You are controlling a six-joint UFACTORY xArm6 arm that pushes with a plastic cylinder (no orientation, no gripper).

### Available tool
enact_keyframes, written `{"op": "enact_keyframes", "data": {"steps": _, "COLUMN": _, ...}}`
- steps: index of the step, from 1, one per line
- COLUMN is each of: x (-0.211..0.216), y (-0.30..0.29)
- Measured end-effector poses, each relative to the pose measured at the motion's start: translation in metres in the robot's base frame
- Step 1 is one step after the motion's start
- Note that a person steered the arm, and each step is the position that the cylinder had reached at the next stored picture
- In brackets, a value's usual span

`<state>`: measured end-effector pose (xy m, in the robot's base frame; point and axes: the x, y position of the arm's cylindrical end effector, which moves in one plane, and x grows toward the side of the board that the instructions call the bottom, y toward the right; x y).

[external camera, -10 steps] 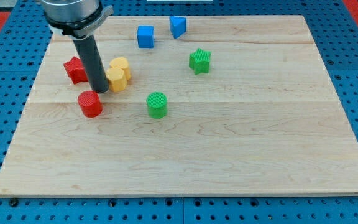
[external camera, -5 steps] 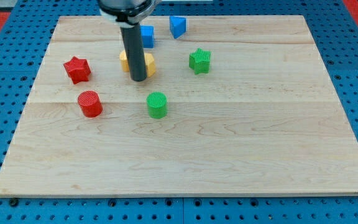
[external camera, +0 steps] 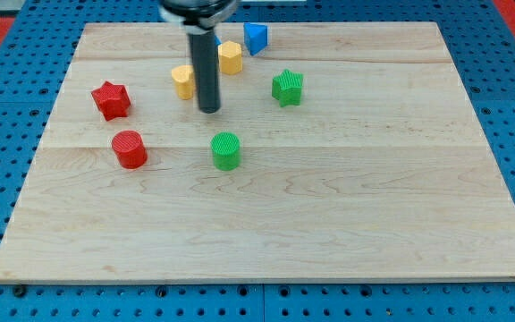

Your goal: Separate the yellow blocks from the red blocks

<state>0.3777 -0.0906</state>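
My tip (external camera: 209, 109) stood on the wooden board (external camera: 401, 224), just to the view's right and a little below one yellow block (external camera: 183, 81), and below the other yellow block (external camera: 230, 57), which lay nearer the view's top. The arm carried no pincer at all, only the dark rod, so there was nothing to be open or closed. The two yellow blocks were apart from each other, with the rod's shaft passing in front of the gap between them. The red star (external camera: 110, 99) and the red cylinder (external camera: 130, 148) lay toward the view's left, well apart from the upper yellow block, but the nearer yellow block was only a moderate way from the red star. I judged that the main risk was a push toward the view's left, because it would send this yellow block back to the red star. A second risk was at the view's top: the upper yellow block lay near the blue block (external camera: 256, 38), and close to the board's top edge, so a strong push upward could knock the blue one or drive the yellow one off the board. The green star (external camera: 287, 87) and the green cylinder (external camera: 226, 150) also stood near possible paths. The view's right and bottom of the board were wide open, so that direction looked safest.
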Motion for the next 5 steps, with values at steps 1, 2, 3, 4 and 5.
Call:
{"op": "enact_keyframes", "data": {"steps": 1, "x": -0.022, "y": -0.036}}
{"op": "enact_keyframes", "data": {"steps": 2, "x": -0.058, "y": -0.023}}
{"op": "enact_keyframes", "data": {"steps": 3, "x": -0.079, "y": 0.01}}
{"op": "enact_keyframes", "data": {"steps": 4, "x": -0.093, "y": 0.027}}
{"op": "enact_keyframes", "data": {"steps": 5, "x": -0.067, "y": 0.035}}
